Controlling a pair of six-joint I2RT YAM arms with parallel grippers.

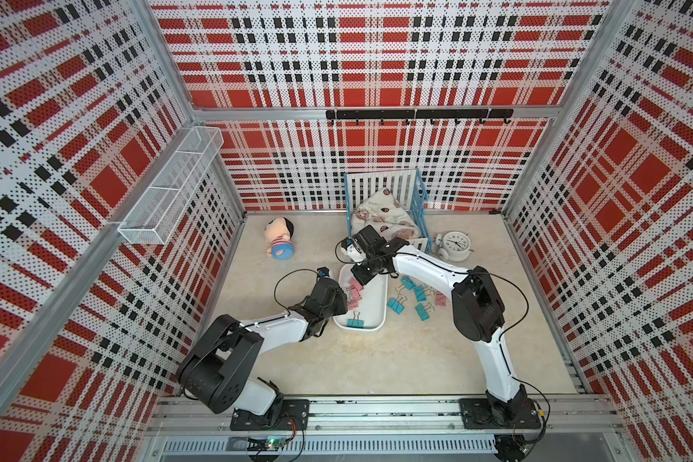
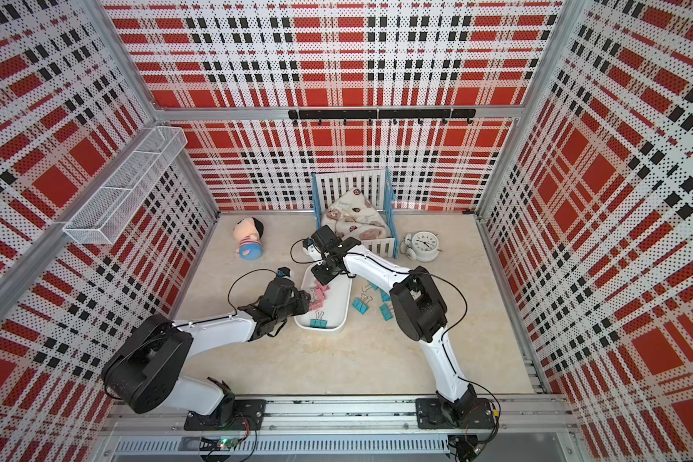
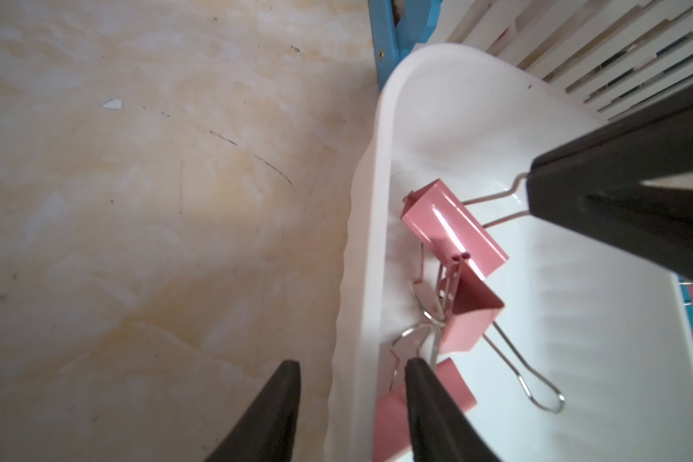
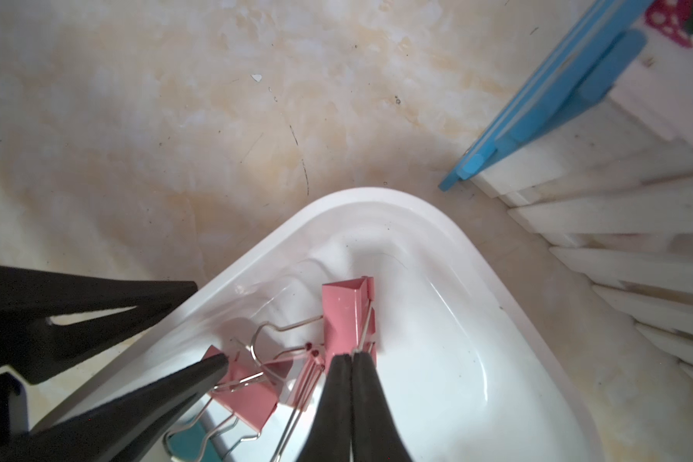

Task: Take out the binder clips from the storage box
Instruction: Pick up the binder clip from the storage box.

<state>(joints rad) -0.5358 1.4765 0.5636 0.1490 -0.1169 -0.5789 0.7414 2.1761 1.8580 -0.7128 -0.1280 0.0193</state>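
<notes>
The white storage box sits mid-table. My left gripper is shut on its left wall, one finger outside and one inside. My right gripper reaches into the box's far end, shut on the wire handle of a pink binder clip. More pink clips lie tangled beside it. A teal clip rests at the box's near end. Several teal clips and a pink one lie on the table right of the box.
A white-and-blue crib with a blanket stands just behind the box, an alarm clock to its right. A doll lies at the back left. A wire-mesh basket hangs on the left wall, a hook rail on the back wall.
</notes>
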